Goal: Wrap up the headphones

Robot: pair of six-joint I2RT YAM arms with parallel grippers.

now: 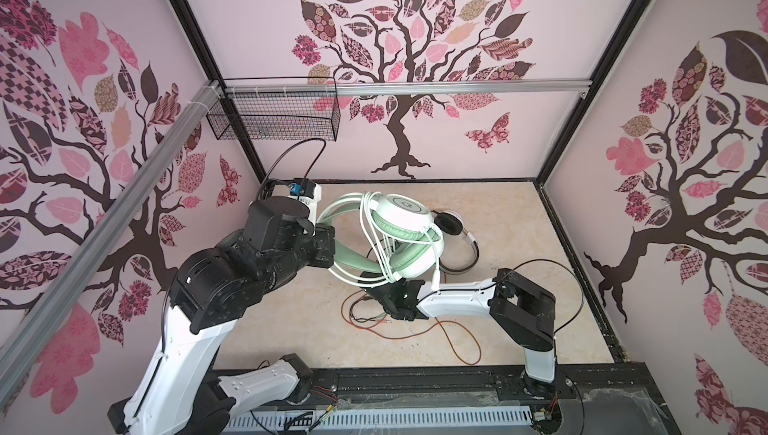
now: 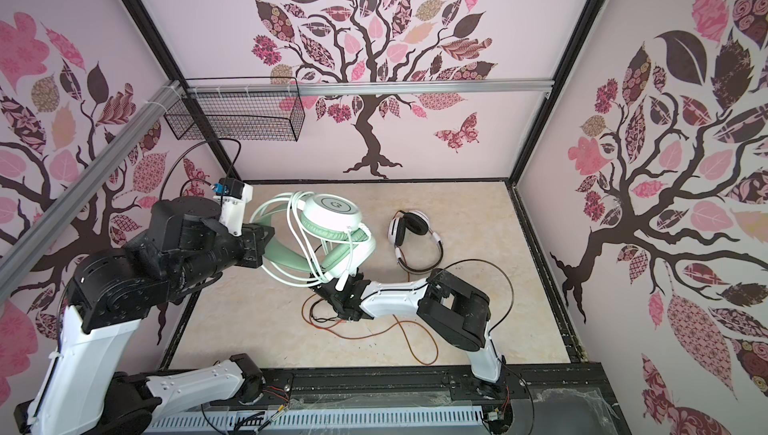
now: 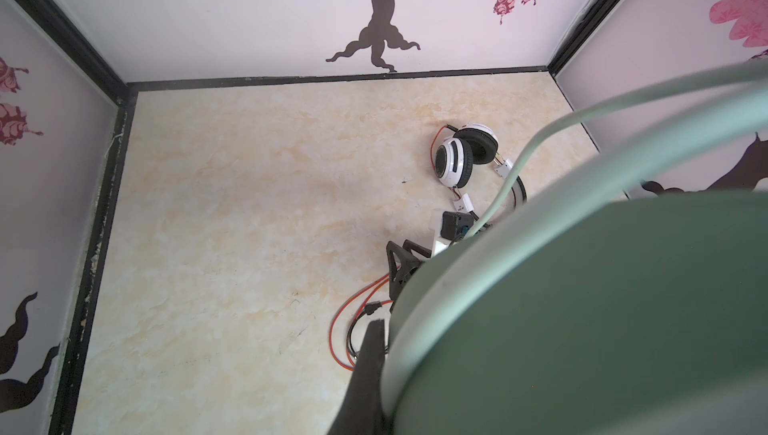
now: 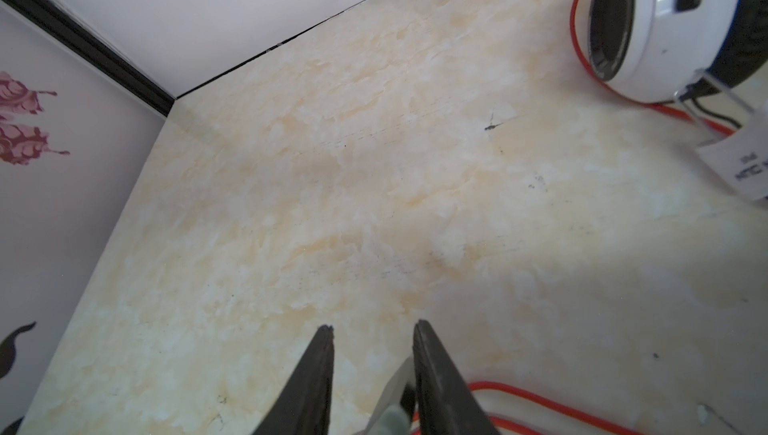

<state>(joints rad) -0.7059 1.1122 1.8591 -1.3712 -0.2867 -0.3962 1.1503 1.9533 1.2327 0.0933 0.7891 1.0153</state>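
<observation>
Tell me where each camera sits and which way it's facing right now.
Top views: high at the front, looking down and back; both arms, green headphones show.
Left wrist: behind left end effector, facing the back wall; one finger shows.
Right wrist: low, facing along the table; right end effector fingers show.
Shared: white headphones in all.

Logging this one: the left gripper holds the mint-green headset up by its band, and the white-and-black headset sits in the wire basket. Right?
Not quite. The white-and-black headset lies on the table, not in the wire basket; both top views show it. The rest stands: the left gripper holds the mint-green headset up by its band.
</observation>
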